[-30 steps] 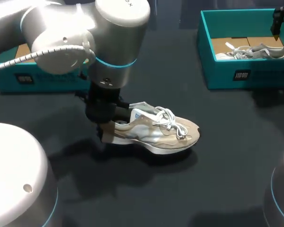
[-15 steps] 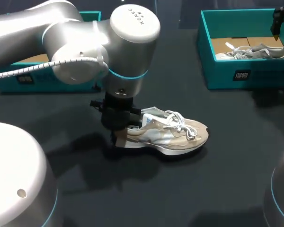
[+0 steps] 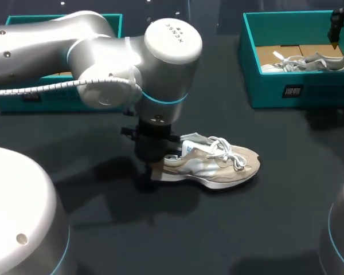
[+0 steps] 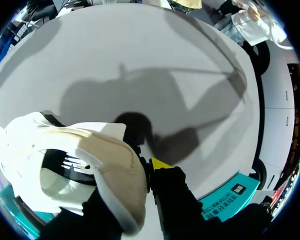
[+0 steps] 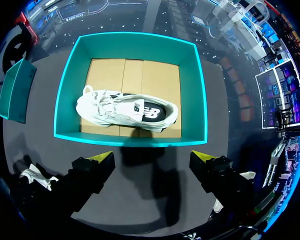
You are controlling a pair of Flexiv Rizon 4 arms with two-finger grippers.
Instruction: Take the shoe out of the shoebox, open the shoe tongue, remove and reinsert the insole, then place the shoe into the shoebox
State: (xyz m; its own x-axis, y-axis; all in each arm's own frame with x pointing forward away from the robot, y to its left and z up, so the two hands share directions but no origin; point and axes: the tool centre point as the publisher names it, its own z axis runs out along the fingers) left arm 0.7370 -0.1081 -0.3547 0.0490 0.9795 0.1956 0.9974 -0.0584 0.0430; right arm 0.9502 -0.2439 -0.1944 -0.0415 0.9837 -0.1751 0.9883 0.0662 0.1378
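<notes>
A beige and silver shoe (image 3: 218, 168) with white laces is held sole-down just above the dark table (image 3: 275, 217), toe pointing right. My left gripper (image 3: 155, 167) is shut on its heel collar. In the left wrist view the heel (image 4: 110, 175) fills the space between the fingers, one yellow fingertip (image 4: 160, 163) shows outside the heel, and the other is hidden inside the shoe. My right gripper (image 5: 152, 159) hangs open over the near wall of the teal shoebox (image 5: 200, 100), holding nothing. That shoebox (image 3: 264, 86) stands at the back right.
A second, white shoe (image 5: 125, 110) sits sole-down on the shoebox's cardboard floor, also visible from the head view (image 3: 309, 62). Another teal box (image 3: 23, 97) sits at the back left, mostly behind my left arm. Bare dark table lies in front of the beige shoe.
My left arm has carried the shoe by its heel to the right and slightly toward the front. The right arm has not moved.
</notes>
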